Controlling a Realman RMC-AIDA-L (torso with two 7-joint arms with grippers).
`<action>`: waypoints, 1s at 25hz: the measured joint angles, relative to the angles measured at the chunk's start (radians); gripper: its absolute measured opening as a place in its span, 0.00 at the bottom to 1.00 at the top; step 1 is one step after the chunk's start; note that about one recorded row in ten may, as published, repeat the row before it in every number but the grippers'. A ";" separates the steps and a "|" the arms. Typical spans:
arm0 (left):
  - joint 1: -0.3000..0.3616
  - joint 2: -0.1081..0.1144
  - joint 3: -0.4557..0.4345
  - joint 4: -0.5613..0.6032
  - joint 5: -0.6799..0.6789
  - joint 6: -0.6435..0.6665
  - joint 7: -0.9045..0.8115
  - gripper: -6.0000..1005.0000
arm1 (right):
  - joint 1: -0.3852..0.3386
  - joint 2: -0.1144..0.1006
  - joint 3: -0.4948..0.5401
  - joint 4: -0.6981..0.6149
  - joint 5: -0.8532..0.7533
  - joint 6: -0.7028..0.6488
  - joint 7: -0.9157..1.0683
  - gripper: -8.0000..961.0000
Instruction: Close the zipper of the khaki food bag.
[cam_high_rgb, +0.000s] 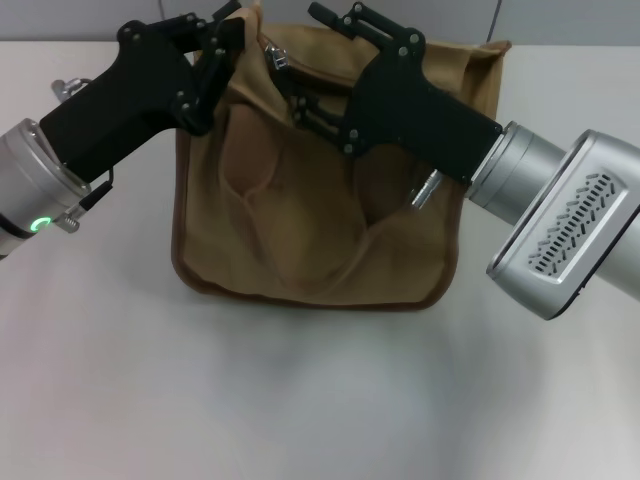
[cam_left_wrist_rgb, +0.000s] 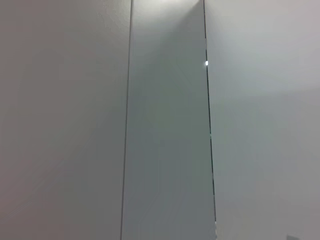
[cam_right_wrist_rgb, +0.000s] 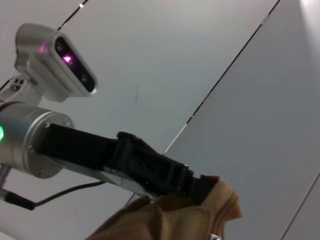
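I see the khaki food bag (cam_high_rgb: 320, 230) standing mid-table, its mouth seemingly still gaping, so I judge most of the closing remains. My left gripper (cam_high_rgb: 215, 45) is clamped on the bag's top left corner. My right gripper (cam_high_rgb: 315, 100) sits at the zipper (cam_high_rgb: 278, 55); its fingers are partly open.

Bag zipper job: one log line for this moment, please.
left gripper: shut on bag corner | right gripper: at bag top | zipper: unclosed
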 joint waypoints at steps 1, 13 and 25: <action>-0.004 0.000 0.003 -0.002 0.000 -0.001 0.000 0.04 | 0.000 0.000 0.000 0.000 0.000 0.000 0.000 0.64; -0.020 0.000 0.005 -0.011 0.000 -0.011 0.000 0.04 | -0.001 0.000 0.067 0.015 -0.065 0.023 -0.003 0.64; -0.024 0.000 0.006 -0.026 0.001 -0.013 0.001 0.05 | -0.008 0.000 0.192 0.036 -0.215 0.032 -0.003 0.64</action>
